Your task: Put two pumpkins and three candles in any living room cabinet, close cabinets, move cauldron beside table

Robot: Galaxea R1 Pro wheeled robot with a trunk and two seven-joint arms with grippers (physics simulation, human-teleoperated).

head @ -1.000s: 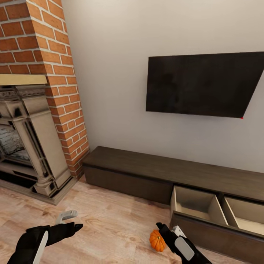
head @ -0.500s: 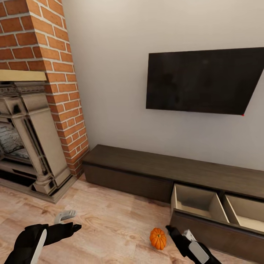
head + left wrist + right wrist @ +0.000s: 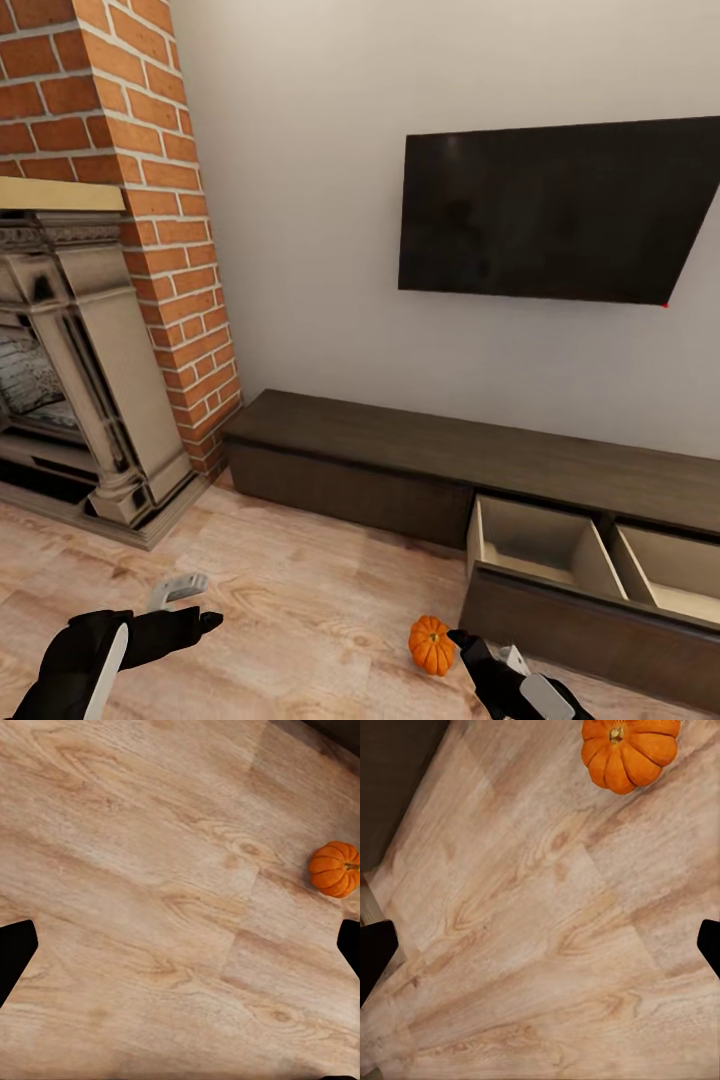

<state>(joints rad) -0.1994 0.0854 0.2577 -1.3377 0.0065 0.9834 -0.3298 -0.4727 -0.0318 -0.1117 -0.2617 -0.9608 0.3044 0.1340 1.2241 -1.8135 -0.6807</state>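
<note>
Wood flooring fills the lower frame, where one pumpkin (image 3: 432,645) sits just left of our right gripper (image 3: 540,937), whose jaws stand wide and empty. Our left gripper (image 3: 180,945) also gapes. At lower right the cabinet (image 3: 400,470) has two drawers open and bare: nothing stored yet.

Pumpkin (image 3: 432,645): small, orange, ribbed, short dark stem; sits upright on wood floor, just in front of cabinet's left open drawer, free of both grippers. Cabinet (image 3: 420,470): long, low, dark brown, against wall; two right-hand drawers pulled open, pale wood interiors bare where visible.
</note>
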